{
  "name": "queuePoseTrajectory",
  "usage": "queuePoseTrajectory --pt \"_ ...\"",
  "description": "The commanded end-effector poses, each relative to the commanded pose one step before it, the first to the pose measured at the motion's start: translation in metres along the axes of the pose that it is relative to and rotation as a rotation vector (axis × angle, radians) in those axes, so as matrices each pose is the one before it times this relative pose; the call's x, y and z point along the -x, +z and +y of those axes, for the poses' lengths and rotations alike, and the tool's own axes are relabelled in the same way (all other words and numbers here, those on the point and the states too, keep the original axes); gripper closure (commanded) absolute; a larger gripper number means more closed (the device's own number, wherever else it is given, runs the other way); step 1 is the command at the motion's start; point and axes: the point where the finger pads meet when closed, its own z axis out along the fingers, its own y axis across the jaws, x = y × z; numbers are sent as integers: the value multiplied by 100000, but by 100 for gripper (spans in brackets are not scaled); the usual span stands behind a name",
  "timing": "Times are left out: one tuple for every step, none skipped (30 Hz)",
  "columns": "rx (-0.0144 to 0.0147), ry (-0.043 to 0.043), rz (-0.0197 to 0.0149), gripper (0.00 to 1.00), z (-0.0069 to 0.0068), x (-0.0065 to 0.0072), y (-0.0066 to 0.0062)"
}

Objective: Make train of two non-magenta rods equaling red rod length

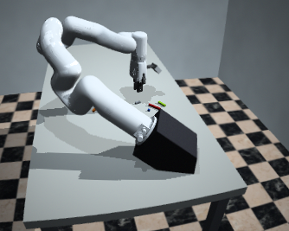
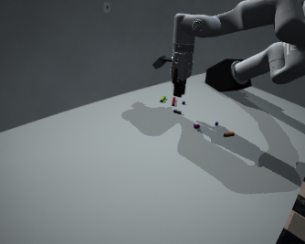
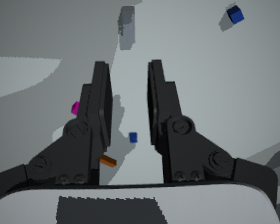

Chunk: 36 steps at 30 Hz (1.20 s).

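Note:
My gripper (image 1: 138, 87) (image 2: 177, 93) (image 3: 129, 79) hangs above the table with its fingers a little apart and nothing between them. The grey rod (image 1: 138, 102) (image 2: 177, 111) (image 3: 126, 22) lies flat on the table below and ahead of the fingertips. The red rod (image 1: 154, 105) (image 2: 173, 101) lies close by, with the lime rod (image 1: 162, 103) (image 2: 163, 99) just beyond it and a blue rod (image 1: 149, 110) (image 2: 184, 102) (image 3: 235, 15) beside it. The orange rod (image 1: 94, 110) (image 2: 228, 134) (image 3: 108, 161), a magenta rod (image 2: 196, 126) (image 3: 75, 107) and a second blue rod (image 2: 216, 123) (image 3: 133, 137) lie apart from these.
The robot's black base block (image 1: 172, 144) (image 2: 225, 74) stands on the table well away from the red rod. The arm's links reach over the table's middle. The table's right edge is near the lime rod.

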Motion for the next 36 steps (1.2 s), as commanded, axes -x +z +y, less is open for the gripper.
queuePoseTrajectory --pt "-99 -110 -20 76 -69 11 -1299" --pt "0 0 0 76 0 0 0" --pt "0 0 0 76 0 0 -162" --pt "1 1 0 76 0 0 -106" --pt "1 1 0 76 0 0 -59" --pt "0 0 0 76 0 0 -23" --pt "0 0 0 76 0 0 -4" --pt "0 0 0 0 0 0 0" --pt "0 0 0 0 0 0 0" --pt "0 0 0 0 0 0 0" --pt "0 0 0 0 0 0 0" --pt "0 0 0 0 0 0 0" --pt "0 0 0 0 0 0 0" --pt "0 0 0 0 0 0 0" --pt "0 0 0 0 0 0 0" --pt "0 0 0 0 0 0 0" --pt "0 0 0 0 0 0 0" --pt "0 0 0 0 0 0 0" --pt "0 0 0 0 0 0 0" --pt "0 0 0 0 0 0 0" --pt "0 0 0 0 0 0 0" --pt "0 0 0 0 0 0 0" --pt "0 0 0 0 0 0 0" --pt "0 0 0 0 0 0 0" --pt "0 0 0 0 0 0 0" --pt "0 0 0 0 0 0 0" --pt "0 0 0 0 0 0 0" --pt "7 -99 8 0 -18 30 1" --pt "46 -627 51 0 -115 190 6" --pt "109 -1520 120 0 -276 461 16" --pt "177 -2620 194 0 -469 793 32" --pt "234 -3792 252 0 -666 1142 55" --pt "234 -4369 248 0 -756 1303 76" --pt "61 -1281 65 0 -226 376 24" --pt "0 0 0 0 0 0 0" --pt "0 0 0 0 0 0 0"
